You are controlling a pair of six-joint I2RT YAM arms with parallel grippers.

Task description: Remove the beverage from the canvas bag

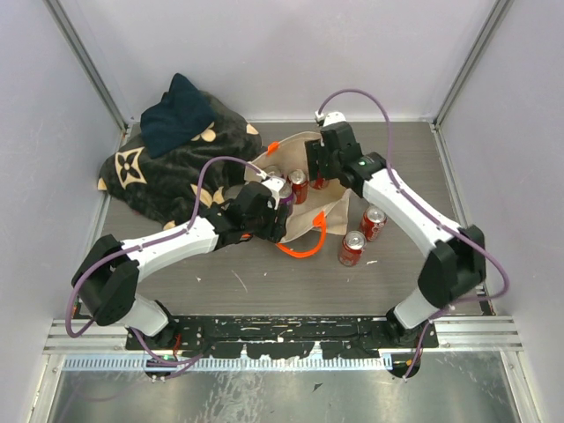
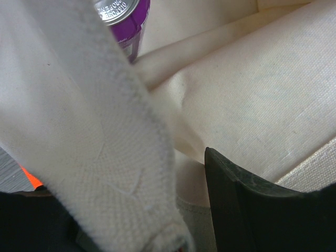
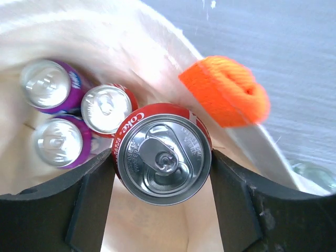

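Observation:
The beige canvas bag [image 1: 304,211] stands mid-table with its mouth open and its orange handles [image 1: 303,249] hanging. My right gripper [image 1: 315,176] reaches into it. In the right wrist view its gripper [image 3: 163,164] is shut on a red Coke can [image 3: 164,157], one finger pressing each side. More cans stand below in the bag: two purple ones [image 3: 46,84] and another red one [image 3: 107,107]. My left gripper [image 1: 280,204] is at the bag's near rim. Its jaws [image 2: 173,210] are open, with the thick canvas rim [image 2: 105,136] draped over the left finger and a purple can [image 2: 126,16] beyond.
Two red cans [image 1: 374,222] [image 1: 352,248] stand on the table just right of the bag. A dark floral blanket [image 1: 167,172] with a dark blue cloth [image 1: 176,115] on it lies at the back left. White walls enclose the table.

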